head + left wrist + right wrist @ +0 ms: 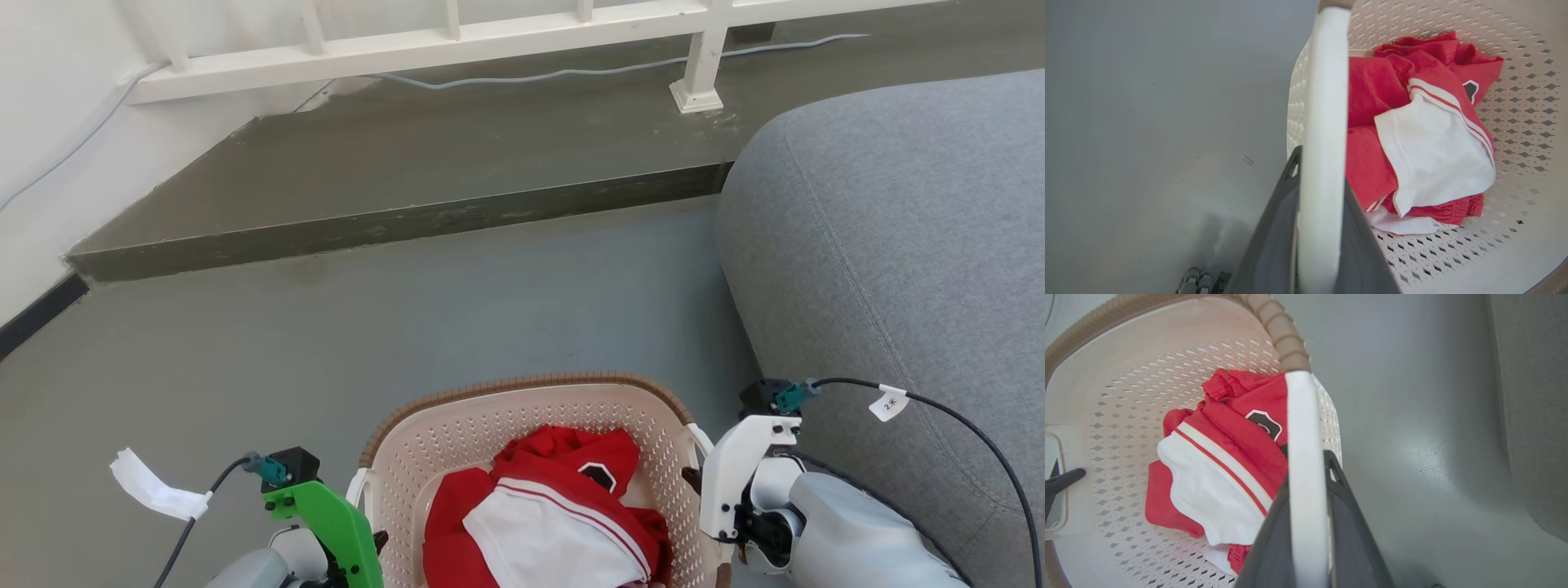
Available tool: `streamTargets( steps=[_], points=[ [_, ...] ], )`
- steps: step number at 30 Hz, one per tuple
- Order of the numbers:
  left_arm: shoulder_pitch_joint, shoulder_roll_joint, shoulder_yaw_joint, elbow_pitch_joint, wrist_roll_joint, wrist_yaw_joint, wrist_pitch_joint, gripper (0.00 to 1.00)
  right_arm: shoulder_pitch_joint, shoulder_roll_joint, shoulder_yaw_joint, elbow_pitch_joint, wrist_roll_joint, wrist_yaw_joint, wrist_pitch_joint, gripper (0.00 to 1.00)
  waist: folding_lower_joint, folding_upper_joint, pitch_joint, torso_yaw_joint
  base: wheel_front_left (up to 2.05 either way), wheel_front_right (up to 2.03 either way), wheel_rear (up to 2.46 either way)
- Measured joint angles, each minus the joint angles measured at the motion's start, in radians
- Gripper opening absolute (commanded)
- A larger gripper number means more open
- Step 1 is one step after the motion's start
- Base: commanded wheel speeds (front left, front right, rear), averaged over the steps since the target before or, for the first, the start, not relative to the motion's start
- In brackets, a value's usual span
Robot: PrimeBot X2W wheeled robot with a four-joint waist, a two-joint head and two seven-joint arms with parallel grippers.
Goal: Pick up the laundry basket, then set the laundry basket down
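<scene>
1. In the head view, the cream perforated plastic laundry basket [457, 441] with a brown woven-look rim sits directly before me. The bottom edge cuts off its near half. It is over the grey floor [245, 367], just beside a grey fabric sofa [898, 204]. I cannot tell whether its base touches the floor.
2. In that view my fingertips are hidden behind a green wrist mount [326, 514] on my left and a white wrist mount [735, 474] on my right.
3. In the left wrist view, my left gripper [1322, 171] is clamped on the basket's white left handle [1325, 81], one dark finger pressed to each side. The handle hides the inner finger faces.
4. In the right wrist view, my right gripper [1308, 465] grips the white right handle [1300, 416] the same way.
5. The right wrist view also shows a dark fingertip at the far handle opening, partly cut off at the left edge.
6. Counts: one basket, two handles, two grippers.
7. One crumpled heap of red and white clothing [547, 514] lies inside the basket. The folds hide how many garments it holds.
8. Beyond it are one dark raised step [408, 220] and one white railing [457, 41].
</scene>
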Motion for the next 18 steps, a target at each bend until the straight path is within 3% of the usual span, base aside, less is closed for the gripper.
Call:
streamTargets(
  steps=[18],
  points=[
    [-0.002,-0.002,-0.002,0.007,-0.004,0.0,0.0,0.0,-0.008,0.0,0.015,0.001,0.014,0.002,0.002,0.0,0.0,0.0,0.002,-0.003,0.0,0.0,0.0]
  ],
)
